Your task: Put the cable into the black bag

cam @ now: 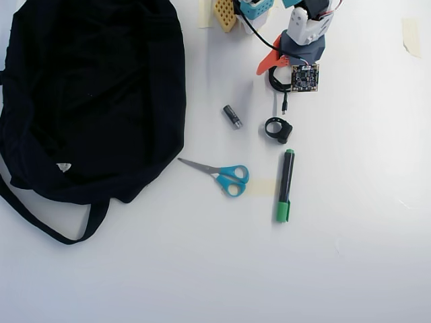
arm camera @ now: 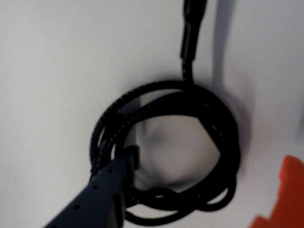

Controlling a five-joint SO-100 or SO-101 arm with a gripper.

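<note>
1. The cable (arm camera: 190, 142) lies coiled in a loose ring on the white tabletop (cam: 350, 256), near the far edge and right of its middle in the overhead view. One straight end (cam: 285, 104) with a plug runs out from the coil toward the near edge.
2. In the overhead view the arm's wrist and a small circuit board (cam: 304, 77) cover most of the coil, so only a dark arc of it shows at the board's left side.
3. The end effector (arm camera: 130, 159) hangs over the coil. In the wrist view its dark finger (arm camera: 102, 190) reaches in from the lower left, with the tip over the left side of the ring. Its other finger, orange, shows at the lower right corner.
4. The end effector is partly open, and the view is blurred. Whether the tip touches the braid is unclear.
5. The black bag (cam: 87, 101) fills the far left corner of the tabletop, well apart from the cable. Its strap (cam: 47, 225) loops toward the near edge. A small white label (cam: 63, 167) is sewn near its lower rim; its writing is too small to read.
6. Right of the bag and nearer the near edge than the cable lie a small dark cylinder (cam: 232, 116), a black ring-shaped piece (cam: 277, 129), blue-handled scissors (cam: 219, 175) and a black marker with a green cap (cam: 285, 185). No writing on them can be read.
</note>
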